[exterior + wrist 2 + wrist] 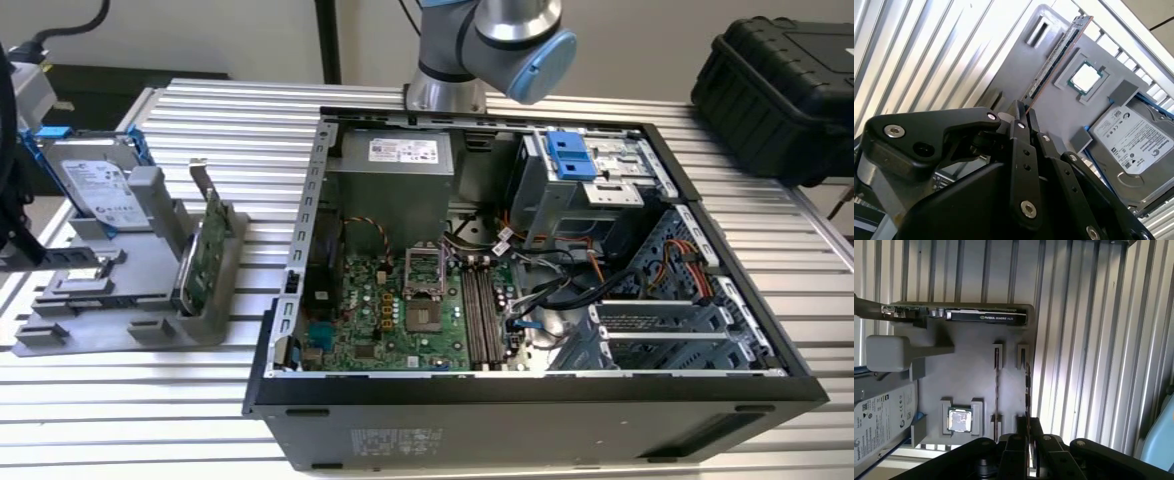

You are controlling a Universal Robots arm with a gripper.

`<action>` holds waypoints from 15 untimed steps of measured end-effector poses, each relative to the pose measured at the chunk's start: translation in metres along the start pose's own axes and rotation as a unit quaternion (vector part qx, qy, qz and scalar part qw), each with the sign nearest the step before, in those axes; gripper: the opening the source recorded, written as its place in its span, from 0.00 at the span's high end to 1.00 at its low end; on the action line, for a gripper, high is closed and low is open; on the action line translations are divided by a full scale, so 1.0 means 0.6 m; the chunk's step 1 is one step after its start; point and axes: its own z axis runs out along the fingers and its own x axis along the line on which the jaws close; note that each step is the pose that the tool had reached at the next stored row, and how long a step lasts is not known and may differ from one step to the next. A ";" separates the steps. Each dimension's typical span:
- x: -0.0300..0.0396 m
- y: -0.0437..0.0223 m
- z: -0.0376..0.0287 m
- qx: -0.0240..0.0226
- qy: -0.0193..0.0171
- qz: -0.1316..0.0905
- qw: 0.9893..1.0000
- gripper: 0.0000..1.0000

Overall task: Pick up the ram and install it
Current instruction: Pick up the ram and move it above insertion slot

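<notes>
Hand (1024,109) grips the ram (1059,57) lifted out of its gray holder (1054,117); motherboard ram slots (478,305) look empty, install pending.

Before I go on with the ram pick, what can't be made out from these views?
1. Both wrist views: the near end of the ram is covered by the gripper, so contact cannot be judged.
2. Both wrist views: the ram stands nearly edge-on, hiding its faces.
3. Exterior view: the gripper is mostly cut off by the left edge.
4. Exterior view: the memory slots are too small to judge their latches.
</notes>
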 end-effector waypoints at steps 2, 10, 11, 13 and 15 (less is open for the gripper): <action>0.000 -0.001 -0.003 0.000 0.000 0.000 1.000 1.00; 0.000 -0.003 -0.013 0.000 0.000 0.000 1.000 1.00; 0.000 -0.003 -0.014 0.000 0.000 0.000 1.000 1.00; 0.000 -0.003 -0.016 0.000 0.000 0.000 1.000 1.00; 0.000 -0.004 -0.019 -0.001 0.000 0.000 1.000 1.00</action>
